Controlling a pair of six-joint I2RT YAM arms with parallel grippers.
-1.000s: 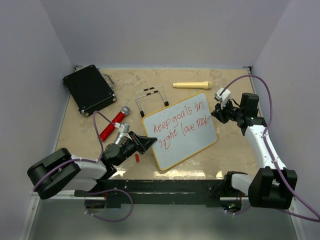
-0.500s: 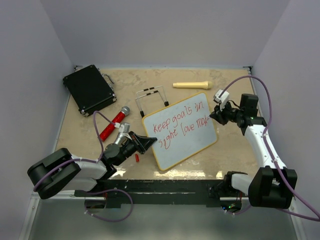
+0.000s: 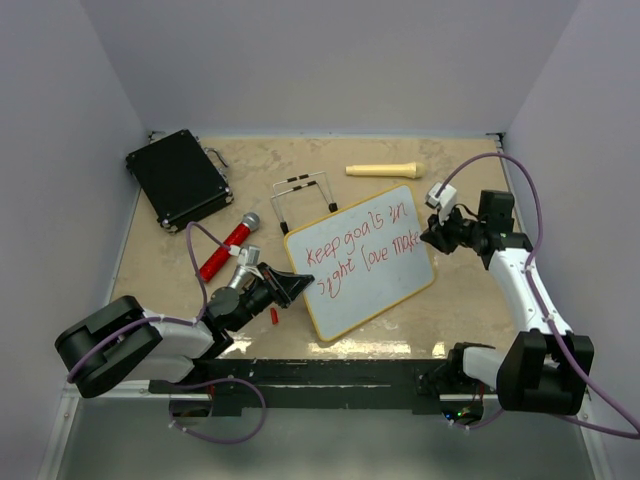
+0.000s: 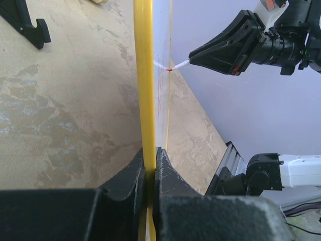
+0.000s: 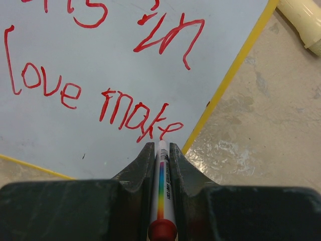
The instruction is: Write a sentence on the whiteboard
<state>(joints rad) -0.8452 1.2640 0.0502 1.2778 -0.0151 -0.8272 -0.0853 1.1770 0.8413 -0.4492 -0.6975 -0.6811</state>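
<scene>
The whiteboard [image 3: 362, 262] with a yellow frame lies tilted at the table's middle. The sentence [image 3: 360, 246] is red handwriting in two lines; in the right wrist view it ends in "love make" [image 5: 135, 113]. My left gripper [image 3: 292, 288] is shut on the whiteboard's left edge; the left wrist view shows the yellow frame [image 4: 144, 90] clamped between the fingers. My right gripper [image 3: 432, 233] is shut on a white marker [image 5: 162, 186] with a rainbow stripe. Its tip touches the board at the end of "make".
A black case [image 3: 178, 178] lies at the back left. A red and silver microphone [image 3: 228, 246], a wire stand [image 3: 305, 196], a cream cylinder [image 3: 383, 170] and a small red cap [image 3: 274, 316] lie around the board.
My right gripper has shifted slightly right and down along the board's right edge, and the word "make" has gained its last letter. The left arm has not moved.
</scene>
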